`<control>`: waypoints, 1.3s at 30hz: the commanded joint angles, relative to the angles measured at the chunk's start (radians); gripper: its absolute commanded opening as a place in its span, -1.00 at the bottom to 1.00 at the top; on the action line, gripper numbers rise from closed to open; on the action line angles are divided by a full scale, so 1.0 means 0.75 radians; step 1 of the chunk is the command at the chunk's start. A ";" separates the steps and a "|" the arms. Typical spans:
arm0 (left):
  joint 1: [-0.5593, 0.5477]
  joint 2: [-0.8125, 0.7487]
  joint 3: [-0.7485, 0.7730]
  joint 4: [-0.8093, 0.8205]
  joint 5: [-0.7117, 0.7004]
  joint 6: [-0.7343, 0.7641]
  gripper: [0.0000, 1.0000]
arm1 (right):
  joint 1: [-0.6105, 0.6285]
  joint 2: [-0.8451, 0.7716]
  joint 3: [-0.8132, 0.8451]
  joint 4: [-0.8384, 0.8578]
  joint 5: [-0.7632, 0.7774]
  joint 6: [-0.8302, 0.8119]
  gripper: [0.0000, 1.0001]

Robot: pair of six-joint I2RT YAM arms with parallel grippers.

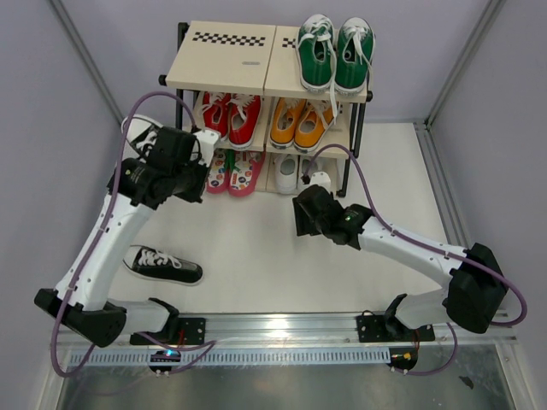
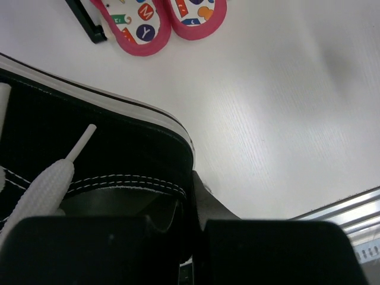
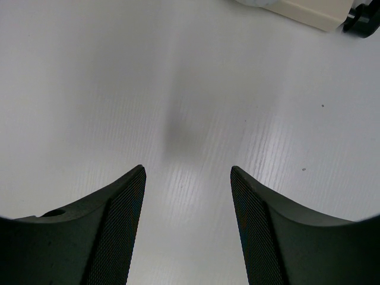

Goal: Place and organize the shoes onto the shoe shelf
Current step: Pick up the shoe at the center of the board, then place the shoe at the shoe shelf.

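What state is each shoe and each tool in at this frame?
left tool: shut on the held black sneaker, at its collar.
right tool: open, empty.
second black sneaker: upright on the table, not shelved.
green sneakers: paired on top of the shoe shelf.
red pair, orange pair: middle tier.
flip-flops: bottom tier, left.
white shoes: bottom tier, right.

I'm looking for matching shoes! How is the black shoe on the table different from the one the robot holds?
The black shoe on the table rests untouched, near the arm bases. The held black shoe is lifted, pinched at its rim by the left end effector, close to the shoe shelf. Both are black with white laces.
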 commanded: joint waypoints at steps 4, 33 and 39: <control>-0.001 -0.173 0.153 0.116 0.178 0.455 -1.00 | -0.007 -0.033 0.055 -0.002 0.042 -0.014 0.27; -0.001 0.522 1.142 0.055 0.563 1.503 -1.00 | -0.007 -0.111 0.071 0.006 -0.033 0.006 0.27; -0.001 0.546 1.101 0.292 0.518 1.525 -1.00 | -0.007 -0.123 0.065 0.000 -0.054 0.022 0.27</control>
